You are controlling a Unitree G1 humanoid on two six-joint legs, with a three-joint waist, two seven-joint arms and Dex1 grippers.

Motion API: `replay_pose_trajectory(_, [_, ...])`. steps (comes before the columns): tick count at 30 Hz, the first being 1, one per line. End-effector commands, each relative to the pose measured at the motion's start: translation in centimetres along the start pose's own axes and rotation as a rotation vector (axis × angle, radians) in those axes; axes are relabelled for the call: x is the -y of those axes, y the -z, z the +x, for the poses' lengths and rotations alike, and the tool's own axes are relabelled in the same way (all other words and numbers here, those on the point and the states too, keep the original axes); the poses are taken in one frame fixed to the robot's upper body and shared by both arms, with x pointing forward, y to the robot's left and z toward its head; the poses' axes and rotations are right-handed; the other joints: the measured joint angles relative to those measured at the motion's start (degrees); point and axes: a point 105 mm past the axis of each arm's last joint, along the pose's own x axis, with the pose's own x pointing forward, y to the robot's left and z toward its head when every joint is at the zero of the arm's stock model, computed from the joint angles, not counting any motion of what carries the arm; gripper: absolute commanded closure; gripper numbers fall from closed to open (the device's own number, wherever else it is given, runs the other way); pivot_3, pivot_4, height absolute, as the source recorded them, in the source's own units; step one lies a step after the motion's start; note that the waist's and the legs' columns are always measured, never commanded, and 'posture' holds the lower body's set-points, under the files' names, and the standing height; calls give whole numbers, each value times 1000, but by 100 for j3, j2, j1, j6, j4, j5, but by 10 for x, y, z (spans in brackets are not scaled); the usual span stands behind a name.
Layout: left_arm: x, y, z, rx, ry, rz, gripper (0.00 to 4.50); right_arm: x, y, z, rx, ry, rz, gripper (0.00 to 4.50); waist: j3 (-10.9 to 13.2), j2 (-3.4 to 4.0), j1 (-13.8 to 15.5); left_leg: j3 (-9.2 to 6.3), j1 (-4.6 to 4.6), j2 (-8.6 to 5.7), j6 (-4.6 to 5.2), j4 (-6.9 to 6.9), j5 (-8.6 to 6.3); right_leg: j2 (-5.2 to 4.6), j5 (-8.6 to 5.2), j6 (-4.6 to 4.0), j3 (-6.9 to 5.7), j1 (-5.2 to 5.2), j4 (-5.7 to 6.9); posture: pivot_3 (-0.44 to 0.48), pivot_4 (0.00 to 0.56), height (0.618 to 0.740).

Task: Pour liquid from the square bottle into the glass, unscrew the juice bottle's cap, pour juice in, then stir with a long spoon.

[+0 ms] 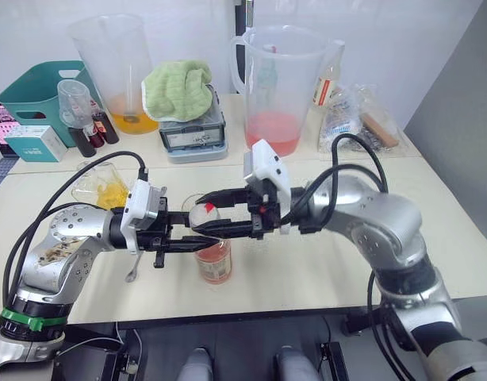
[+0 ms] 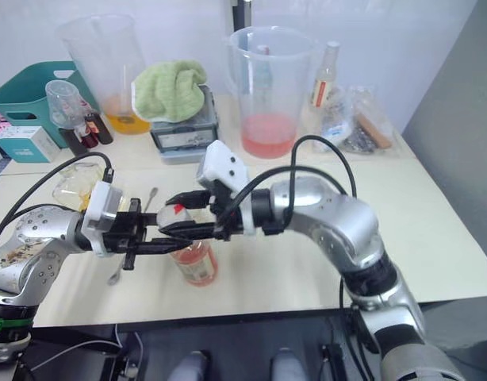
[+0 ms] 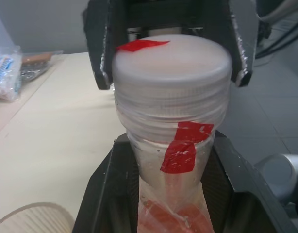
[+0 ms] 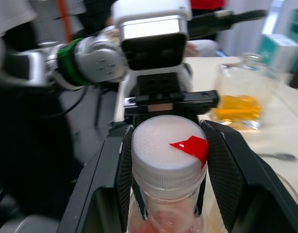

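Note:
The juice bottle (image 1: 215, 263) stands upright near the table's front edge, holding pinkish-orange juice. My left gripper (image 1: 197, 236) is shut on its neck just under the cap, coming in from the left. From the right, my right gripper (image 1: 202, 216) is shut on the white cap (image 4: 163, 145), which has a red mark; its fingers (image 4: 222, 165) press the cap's sides. The glass (image 3: 32, 218) stands just behind the bottle, with part of its rim showing. The square bottle (image 1: 105, 186) with yellow-orange liquid sits at the left. The long spoon (image 2: 151, 194) lies flat on the table beside it.
Two big clear pitchers stand at the back, one (image 1: 116, 71) with yellow-orange liquid and one (image 1: 279, 87) with pink. Between them a green cloth (image 1: 180, 87) lies on a scale. A teal basket (image 1: 37, 91) and small dark bottles (image 1: 93, 131) are back left, plastic bags (image 1: 350, 115) back right.

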Motion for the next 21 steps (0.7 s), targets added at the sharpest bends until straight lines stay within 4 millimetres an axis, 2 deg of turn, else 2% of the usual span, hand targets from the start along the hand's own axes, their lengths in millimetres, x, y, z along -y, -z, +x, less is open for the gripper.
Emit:
replay_pose_trajectory(1, [2,19,-8,-88,0,-64,3234,-1,-1,4,-22,-316,-91,2824,0,0,-20,0,1,1,1,1,-1,1,0,0,0,0,0,0,150,740])
replay_pose_trajectory(4, [3,18,-9,-92,7,-59,3234,0,5,19,-148,-520,-162,2824,2,3,-53,1,0,1,1,-1,-1,1,-1,-1,-1,-1,-2,0,150,740])
replay_pose_trajectory(8, [7,15,-9,-91,12,-58,3234,11,17,37,-312,-591,-236,2824,0,5,-121,1,6,4,2,-7,-1,0,-1,-1,-5,2,-2,0,150,740])
replay_pose_trajectory(16, [9,16,-10,-93,7,-58,3234,17,5,35,-290,-593,-219,2824,-6,16,-137,19,53,57,2,-40,-2,40,-1,-2,-3,12,7,0,150,740])
replay_pose_trajectory(18, [9,16,-10,-93,7,-58,3234,16,1,33,-266,-590,-206,1756,-7,17,-130,19,53,57,2,-41,-2,40,-2,-3,-2,11,7,0,150,740])
replay_pose_trajectory(21, [8,17,-11,-93,5,-60,3234,17,-19,22,-182,-557,-181,776,-3,23,-111,19,29,56,1,-39,-1,40,-1,-4,-3,-7,7,0,150,740])
